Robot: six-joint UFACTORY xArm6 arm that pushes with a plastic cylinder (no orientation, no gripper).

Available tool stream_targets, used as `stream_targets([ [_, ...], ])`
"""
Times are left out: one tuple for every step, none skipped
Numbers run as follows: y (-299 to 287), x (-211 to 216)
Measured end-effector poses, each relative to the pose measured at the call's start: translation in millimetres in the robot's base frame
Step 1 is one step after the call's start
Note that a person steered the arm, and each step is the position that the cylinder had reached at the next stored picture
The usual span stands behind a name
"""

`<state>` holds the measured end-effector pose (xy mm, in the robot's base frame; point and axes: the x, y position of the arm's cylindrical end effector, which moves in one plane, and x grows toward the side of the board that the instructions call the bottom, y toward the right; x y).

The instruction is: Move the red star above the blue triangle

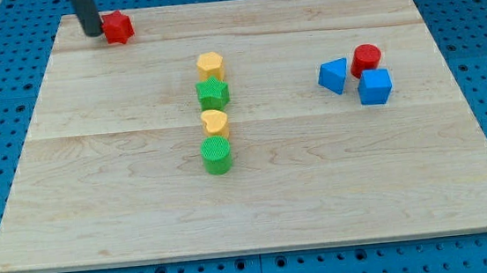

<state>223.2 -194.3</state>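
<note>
One red star (117, 27) sits near the tabletop's (126, 209) top-left corner, with my tip (91, 31) just at its left side, touching or nearly so; there are no fingers to open or close, only the rod; down the middle runs a column of yellow block (211, 66), green star (213, 92), yellow heart (215, 122) and green cylinder (216, 155); toward the right edge lie the blue triangle (334, 75), red cylinder (366, 59) and blue cube (375, 87); I judge the push is only beginning; next calls for a long rightward shove along the top edge, passing above the yellow block, stopping over the triangle.
</note>
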Motion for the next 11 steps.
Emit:
stream_targets([
  [93,9],
  [103,1],
  [38,0],
  [73,-24],
  [143,-24],
  [214,-6],
  [247,-3],
  [274,33],
  [301,43],
  [315,20],
  [321,48],
])
